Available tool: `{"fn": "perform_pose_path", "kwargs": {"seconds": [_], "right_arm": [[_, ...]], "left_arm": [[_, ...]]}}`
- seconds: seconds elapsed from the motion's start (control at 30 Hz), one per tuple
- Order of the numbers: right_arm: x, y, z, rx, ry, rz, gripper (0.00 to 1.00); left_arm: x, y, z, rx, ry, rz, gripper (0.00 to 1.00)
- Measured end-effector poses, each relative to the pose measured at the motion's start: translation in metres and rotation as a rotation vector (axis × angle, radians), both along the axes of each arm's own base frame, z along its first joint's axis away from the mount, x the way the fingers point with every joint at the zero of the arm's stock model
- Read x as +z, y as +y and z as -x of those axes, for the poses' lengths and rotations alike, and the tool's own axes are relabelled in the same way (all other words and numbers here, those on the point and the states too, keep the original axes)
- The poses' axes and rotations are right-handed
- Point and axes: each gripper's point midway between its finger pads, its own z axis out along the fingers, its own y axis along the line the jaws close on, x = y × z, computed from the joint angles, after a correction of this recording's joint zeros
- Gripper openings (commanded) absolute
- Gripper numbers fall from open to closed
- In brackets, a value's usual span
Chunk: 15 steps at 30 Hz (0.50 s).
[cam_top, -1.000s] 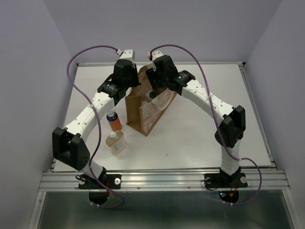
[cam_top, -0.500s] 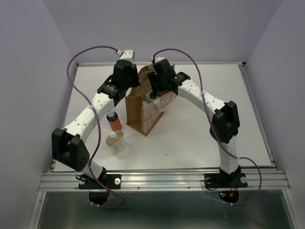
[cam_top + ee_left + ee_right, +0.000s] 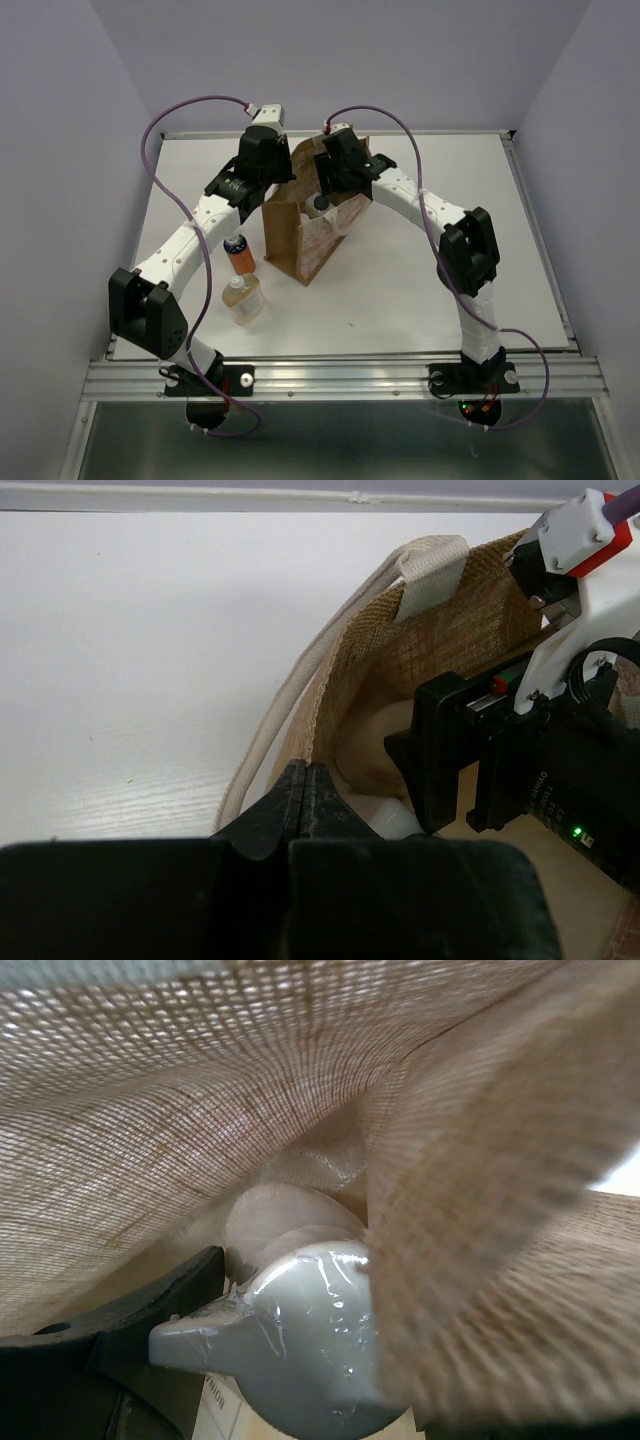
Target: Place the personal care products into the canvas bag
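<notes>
Beneath the right gripper (image 3: 323,192), the black-capped bottle (image 3: 320,204) is inside the canvas bag (image 3: 288,236).

The bag (image 3: 288,235) is brown with a coarse woven texture, a white-and-pink printed panel on one face and a cream strap (image 3: 285,715). The orange bottle (image 3: 239,256) has a dark blue cap; the amber bottle (image 3: 243,299) has a white cap. The tabletop (image 3: 430,270) is white. The arms (image 3: 185,240) are white with black joints, and the cables (image 3: 150,140) are purple.

tall brown canvas bag (image 3: 298,240) with mouth blocked by right gripper (image 3: 324,192), left gripper (image 3: 305,785) pinching its rim, orange bottle (image 3: 239,255) and amber bottle (image 3: 242,298) beside its left, white table (image 3: 430,280) open at right
</notes>
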Motion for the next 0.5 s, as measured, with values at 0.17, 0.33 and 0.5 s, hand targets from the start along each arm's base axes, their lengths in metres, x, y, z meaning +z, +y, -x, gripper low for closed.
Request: {"fn": "perform_pose_path", "kwargs": {"seconds": [0.17, 0.33, 0.5], "right_arm": [[-0.006, -0.002, 0.002, -0.002, 0.014, 0.007, 0.74], [-0.003, -0.002, 0.003, 0.000, 0.009, 0.005, 0.98], [0.005, 0.001, 0.005, 0.011, 0.002, -0.011, 1.00]], "left_arm": [[0.000, 0.000, 0.000, -0.001, -0.001, -0.002, 0.00], [0.000, 0.000, 0.000, -0.002, -0.001, -0.002, 0.00], [0.000, 0.000, 0.000, -0.002, -0.002, -0.003, 0.00]]}}
